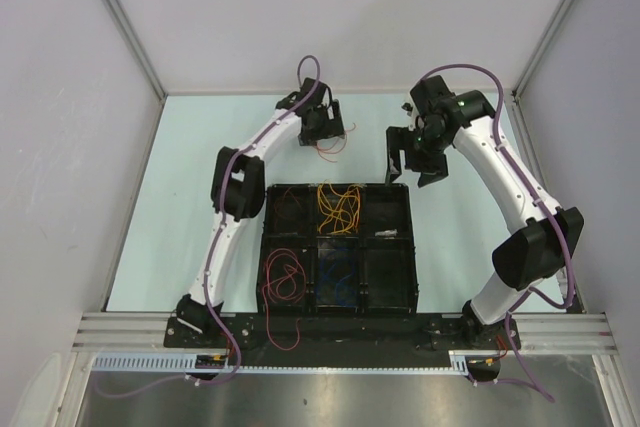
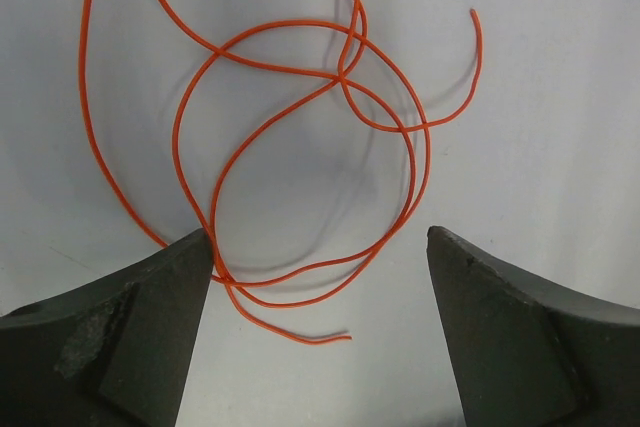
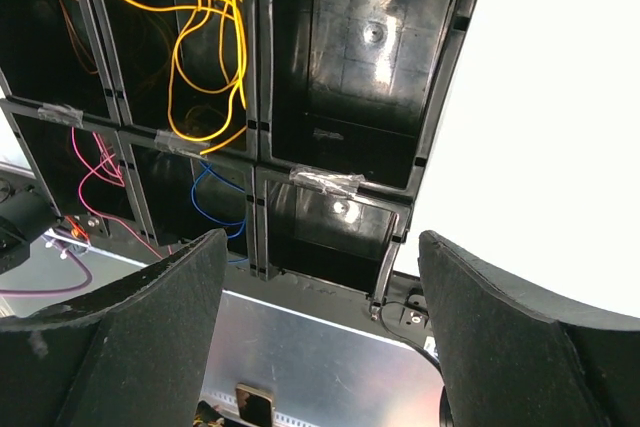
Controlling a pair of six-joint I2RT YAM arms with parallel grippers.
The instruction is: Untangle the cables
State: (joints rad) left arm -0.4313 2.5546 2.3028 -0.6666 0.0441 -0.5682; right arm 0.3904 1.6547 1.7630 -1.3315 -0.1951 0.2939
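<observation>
The orange cable [image 2: 340, 75] lies loose on the white table [image 2: 560, 97], just beyond the far edge of the black tray [image 1: 411, 257]. It is looped over itself, with several crossings bunched near the middle and one free end curling up to the side.

The left hand [image 2: 320, 237] hangs over it with its fingers spread wide, gripping nothing. One strand runs right against the tip of the left finger [image 2: 150, 317], and two more pass close under it.

That is the main danger as I judge it. Closing here could pinch two or three strands together, and a pull would then draw the crossings tight into a knot instead of opening the loops. The cable is also very thin and flat on the table, so the fingers may shut above it and come away empty, or scrape the table.

The right hand [image 3: 320, 247] is open too and holds nothing, near the tray's far right corner. With no second hold on the cable, a one-handed pull would probably drag the whole tangle along.

On the way to the tray, a trailing loop could catch on a wall or drop in among the yellow cables [image 1: 338, 209], the blue cable [image 3: 195, 192] or the red cables [image 1: 285, 277].
</observation>
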